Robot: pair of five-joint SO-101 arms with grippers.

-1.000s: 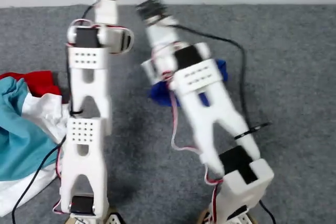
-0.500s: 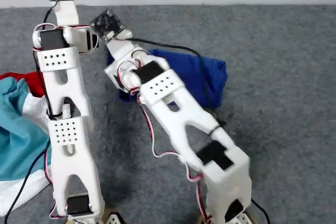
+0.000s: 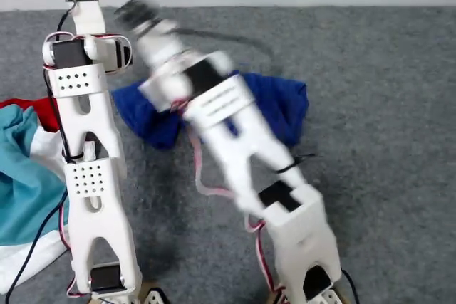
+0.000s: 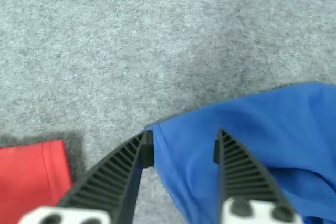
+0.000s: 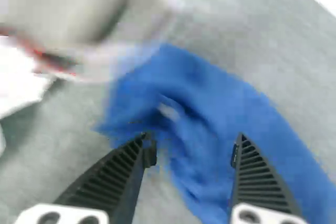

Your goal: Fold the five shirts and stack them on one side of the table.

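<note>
blue shirt (image 3: 283, 107) lies crumpled on the grey table (image 3: 385, 69), and everything here sits around it. the right arm (image 3: 235, 129) stretches straight across the blue shirt's middle, so cloth shows on both sides of it. in the right wrist view the right gripper (image 5: 193, 148) hangs over the blue shirt (image 5: 210, 114), fingers spread wide apart, nothing between them but blue folds below; whether the tips touch the cloth, can't tell. the left arm (image 3: 89, 140) stands just beside the blue shirt's near end, on the side away from the right arm. left wrist view now: the left gripper (image 4: 182, 145) is parted too, sitting at the blue shirt's (image 4: 262, 129) corner, one finger over bare table right at the hem, the other over the cloth. beyond that corner, apart from the blue shirt, a red shirt (image 4: 31, 174) lies flat. from above, that red shirt (image 3: 51, 113) is heaped with a teal shirt (image 3: 21, 183) and a white shirt (image 3: 55, 149), unfolded, well apart from the blue shirt, past the left arm.
</note>
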